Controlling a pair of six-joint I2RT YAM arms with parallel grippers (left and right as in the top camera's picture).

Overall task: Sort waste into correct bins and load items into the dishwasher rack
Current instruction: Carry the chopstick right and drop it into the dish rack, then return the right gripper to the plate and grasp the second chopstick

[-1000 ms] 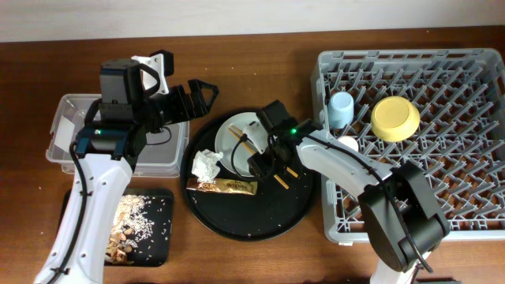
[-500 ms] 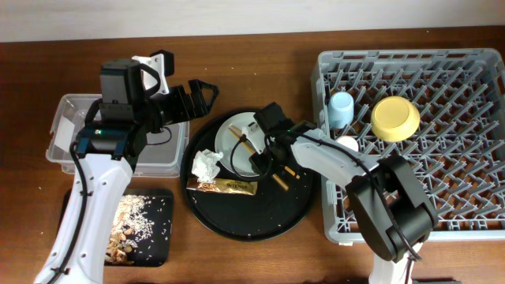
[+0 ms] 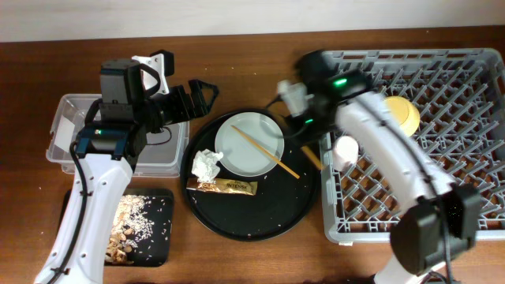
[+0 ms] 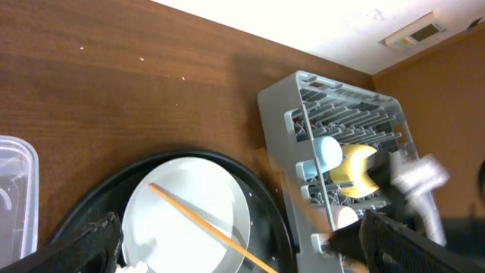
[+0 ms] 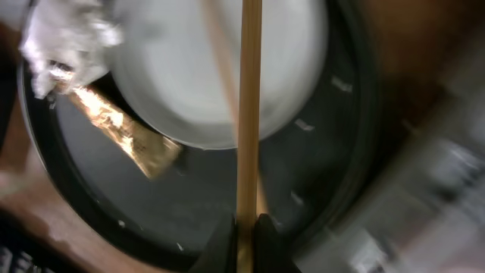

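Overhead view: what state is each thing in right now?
Right tool: shut on the held chopstick.
Left tool: open, empty.
Other chopstick: lying across the plate.
Napkin: crumpled, on the round tray.
Wrapper: lying flat on that tray.
Food scraps: scattered in the flat black tray.
Yellow bowl: in the rack.
Blue cup: in the rack.
Clear tub: open-topped, partly hidden by the left arm.

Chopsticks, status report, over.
Right gripper shut on one chopstick, above the round tray. Left gripper open, empty. Second chopstick lying across plate. Path to rack looks clear.
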